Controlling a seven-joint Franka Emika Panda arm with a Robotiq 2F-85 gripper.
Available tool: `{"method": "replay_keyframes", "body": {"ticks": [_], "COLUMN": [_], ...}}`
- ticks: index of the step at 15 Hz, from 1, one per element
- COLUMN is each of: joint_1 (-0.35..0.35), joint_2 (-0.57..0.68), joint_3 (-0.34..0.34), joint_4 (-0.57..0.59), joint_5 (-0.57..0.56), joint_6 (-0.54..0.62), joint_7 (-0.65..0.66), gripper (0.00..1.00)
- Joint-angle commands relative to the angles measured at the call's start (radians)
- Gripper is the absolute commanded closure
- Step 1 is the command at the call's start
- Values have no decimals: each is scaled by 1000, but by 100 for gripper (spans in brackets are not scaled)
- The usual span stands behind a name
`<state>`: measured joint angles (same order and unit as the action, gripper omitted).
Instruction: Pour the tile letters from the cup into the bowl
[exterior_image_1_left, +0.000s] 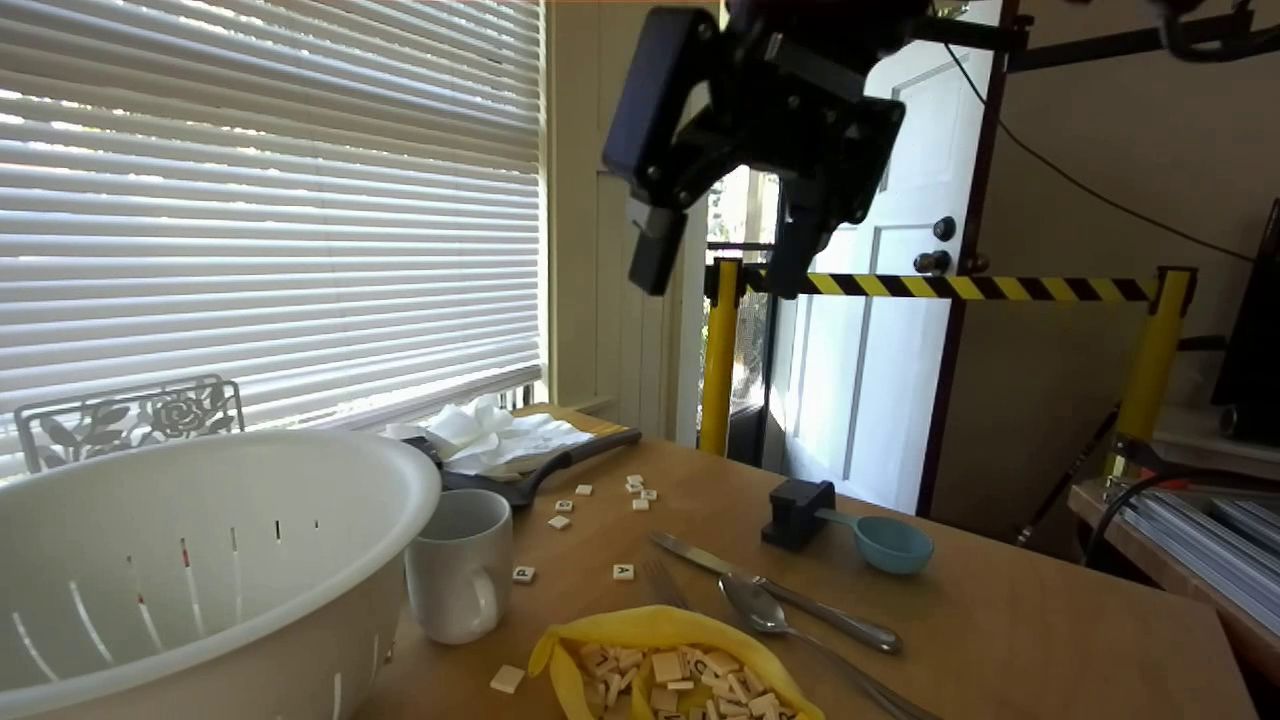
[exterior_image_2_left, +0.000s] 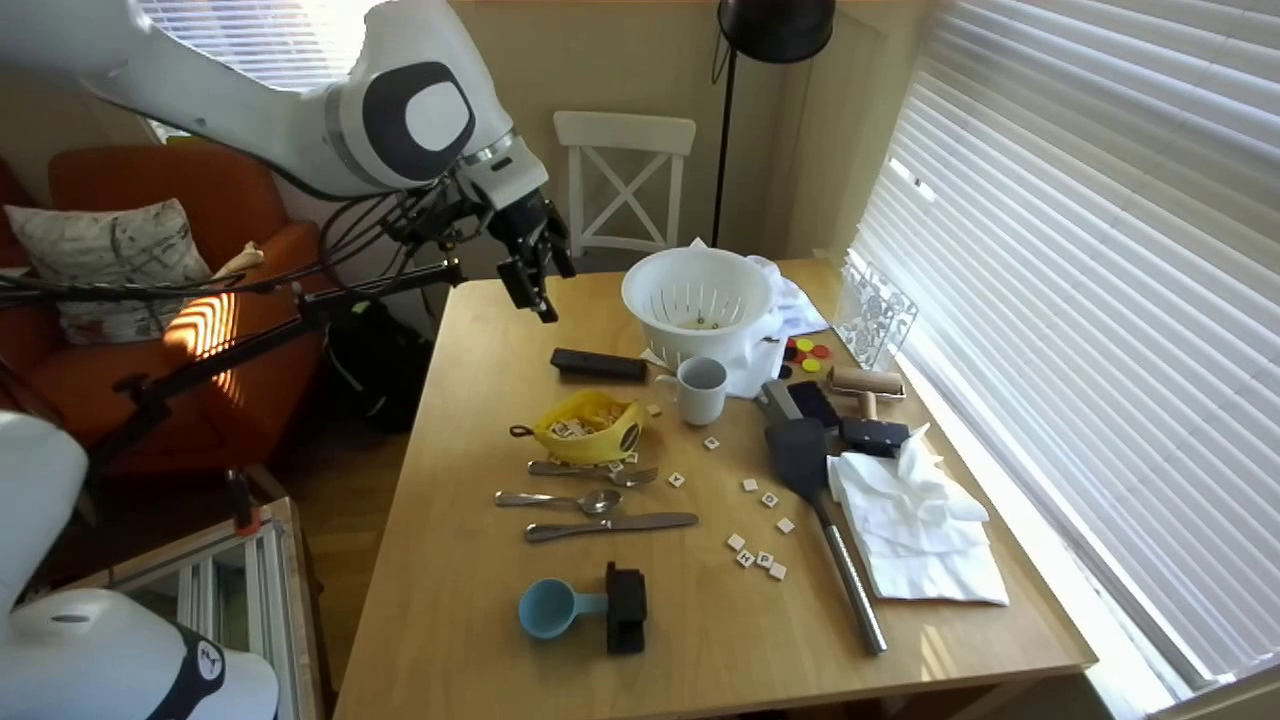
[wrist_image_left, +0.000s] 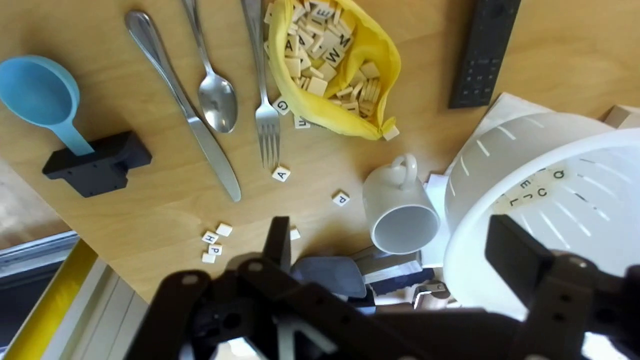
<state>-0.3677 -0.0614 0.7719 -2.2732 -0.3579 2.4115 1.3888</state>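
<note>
your pincer (exterior_image_1_left: 722, 272) hangs above the worktop (exterior_image_2_left: 720, 650), spread wide, its jaws well apart. you have the cup (exterior_image_2_left: 701, 395) upright just beside the bowl (exterior_image_1_left: 310, 475), on the side away from the worktop's edge by the white chair (exterior_image_2_left: 625, 127); you cannot tell whether the two touch. the bowl stands near that chair-side edge, towards the corner by the window blinds (exterior_image_2_left: 1080, 200). look into it in the wrist view and you find letter tiles (wrist_image_left: 542, 192) lying at the bottom. you see more tiles heaped in the yellow pouch (wrist_image_left: 325, 114), and others loose on the worktop, four of them clustered between the knife (exterior_image_2_left: 640, 522) and the spatula (exterior_image_2_left: 800, 458). the spatula lies towards the blinds-side edge, just beside a white cloth (exterior_image_2_left: 920, 550). from the pouch towards the edge opposite the chair you have the fork (wrist_image_left: 267, 117), the spoon (wrist_image_left: 218, 102) and the knife side by side, then a blue scoop (exterior_image_2_left: 548, 608) with its handle at a black block (exterior_image_2_left: 627, 612). a remote (exterior_image_2_left: 598, 366) lies between the pouch and the chair-side edge.
</note>
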Motion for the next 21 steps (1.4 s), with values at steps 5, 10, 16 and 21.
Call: {"method": "replay_keyframes", "body": {"ticks": [5,10,16,21], "joint_1": [401,568,628,684], "joint_2": [365,403,475,587], "joint_3": [-397,-593,-664,-742], "joint_4": [211,219,292,331], "joint_5": [-257,-182,-175,-86], "joint_6": [33,88,66,150], "joint_7": [106,69,172,332], "gripper": [0,0,0,0]}}
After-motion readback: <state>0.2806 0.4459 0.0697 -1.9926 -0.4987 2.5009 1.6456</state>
